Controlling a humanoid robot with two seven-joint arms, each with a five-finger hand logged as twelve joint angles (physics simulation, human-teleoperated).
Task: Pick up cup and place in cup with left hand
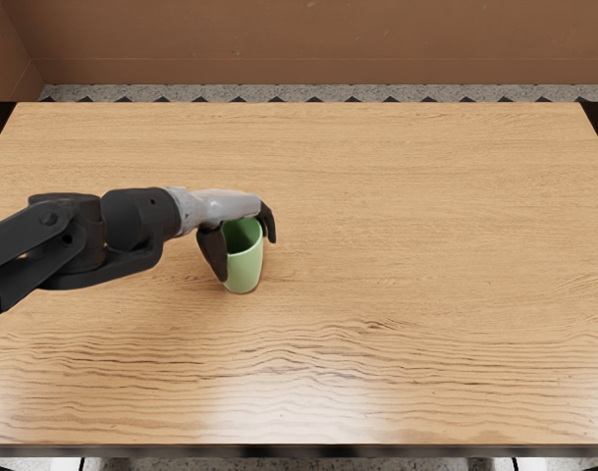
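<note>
- 1 green cup (pixel 244 272) is upright left of the middle of the wooden worktop (pixel 426 245), mouth up; I cannot tell whether its base touches the wood.
- The left robot hand (pixel 247 261) is over the far part of the cup's rim, with parts of it on both sides of the cup; I cannot tell whether it is released or clenched on it.
- The left arm (pixel 68 235) crosses the worktop's left edge, taking up the room between there and the cup.
- On the right, wood grain stretches from the cup to the far-off right edge, the widest span for moving.
- The far and near edges both lie well apart from the cup.
- Past the far edge, 1 speckled strip (pixel 279 93) meets a brown wall (pixel 328 44).
</note>
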